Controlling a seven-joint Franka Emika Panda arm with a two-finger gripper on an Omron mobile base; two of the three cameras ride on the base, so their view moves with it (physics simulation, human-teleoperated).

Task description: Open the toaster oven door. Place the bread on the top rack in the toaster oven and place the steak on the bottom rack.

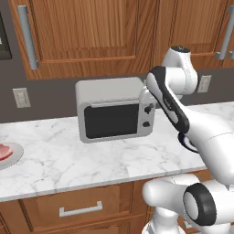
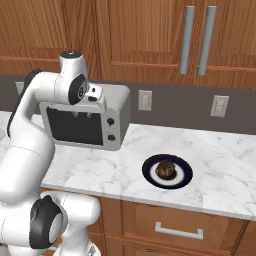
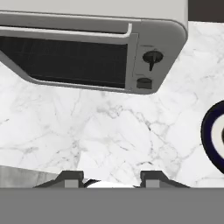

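The toaster oven door [image 1: 112,120] is seen shut, upper centre of the left base view, its thin bar handle [image 3: 65,31] running along the top edge. The hand [image 3: 113,178], fingers partly spread and pinching nothing, is held in front of the toaster oven [image 2: 95,122]. The handle should be approached squarely, closed on near its middle, then drawn outward and down along the hinge arc. The bread [image 2: 166,170] is seen on a dark plate [image 2: 150,176], lower centre-right of the right base view; the steak [image 1: 3,151] lies at the left edge of the left base view.
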